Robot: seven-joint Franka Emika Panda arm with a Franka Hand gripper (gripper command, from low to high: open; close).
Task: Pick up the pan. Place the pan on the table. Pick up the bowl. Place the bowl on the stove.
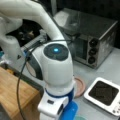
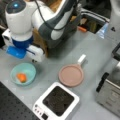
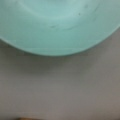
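The pinkish-brown pan point(image 2: 71, 75) lies flat on the grey table point(image 2: 95, 50), its white handle point(image 2: 81, 59) pointing to a front view's top. Its rim point(image 1: 80, 86) shows beside the arm. The teal bowl point(image 2: 23, 73) stands on the table at a front view's left with a small orange thing point(image 2: 21, 77) inside. My gripper point(image 2: 33, 58) hangs low just past the bowl's rim; its fingers are hidden. In the wrist view the bowl point(image 3: 60, 25) fills the top, close below the camera. The stove point(image 2: 57, 101) point(image 1: 103, 93) has a bare black top.
A steel toaster oven point(image 1: 92, 40) point(image 2: 110, 92) stands past the stove. A light wooden box point(image 1: 15, 92) sits behind the arm. A perforated black surface point(image 2: 10, 105) borders the table by the bowl. Bare grey table point(image 3: 60, 87) lies beside the bowl.
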